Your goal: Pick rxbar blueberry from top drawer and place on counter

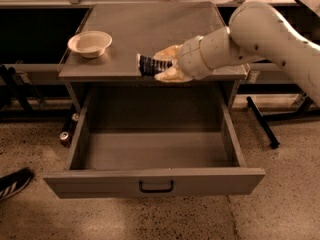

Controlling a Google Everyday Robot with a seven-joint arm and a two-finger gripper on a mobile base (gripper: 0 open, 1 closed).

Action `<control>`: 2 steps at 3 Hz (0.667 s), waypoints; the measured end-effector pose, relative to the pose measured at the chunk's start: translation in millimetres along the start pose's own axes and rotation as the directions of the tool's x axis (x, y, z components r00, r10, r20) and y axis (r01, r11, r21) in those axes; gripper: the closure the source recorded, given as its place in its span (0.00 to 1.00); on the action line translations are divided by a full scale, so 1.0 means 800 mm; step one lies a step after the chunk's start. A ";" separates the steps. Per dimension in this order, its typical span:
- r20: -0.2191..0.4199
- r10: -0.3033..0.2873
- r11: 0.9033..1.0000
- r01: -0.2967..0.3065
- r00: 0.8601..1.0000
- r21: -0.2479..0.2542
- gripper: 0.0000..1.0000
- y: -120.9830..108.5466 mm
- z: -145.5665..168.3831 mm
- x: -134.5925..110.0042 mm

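The rxbar blueberry (147,64), a dark navy bar with pale lettering, is held in my gripper (161,64) at the front edge of the counter (145,29). The gripper's pale fingers (169,75) are shut on the bar's right end, one above and one below it. The bar's left end sticks out to the left, level with the counter's surface. The top drawer (155,181) stands pulled open below, with its black handle at the centre of the front panel and nothing in it.
A white bowl (90,43) sits on the counter's left side. My white arm (260,34) reaches in from the right. A can (65,136) lies on the speckled floor left of the cabinet. A black frame leg (262,126) runs along the floor at the right.
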State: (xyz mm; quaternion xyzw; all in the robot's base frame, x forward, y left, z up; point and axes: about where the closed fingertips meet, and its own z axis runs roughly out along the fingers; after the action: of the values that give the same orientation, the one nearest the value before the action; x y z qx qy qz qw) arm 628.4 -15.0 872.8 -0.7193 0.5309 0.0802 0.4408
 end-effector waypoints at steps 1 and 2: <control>0.027 0.013 0.995 -0.016 1.000 0.097 1.00 -0.098 -0.006 0.019; 0.041 0.038 0.989 -0.044 0.998 0.140 1.00 -0.147 0.000 0.035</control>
State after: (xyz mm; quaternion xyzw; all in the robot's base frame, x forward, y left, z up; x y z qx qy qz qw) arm 738.3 -29.1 921.0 -0.6736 0.5414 0.0652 0.4989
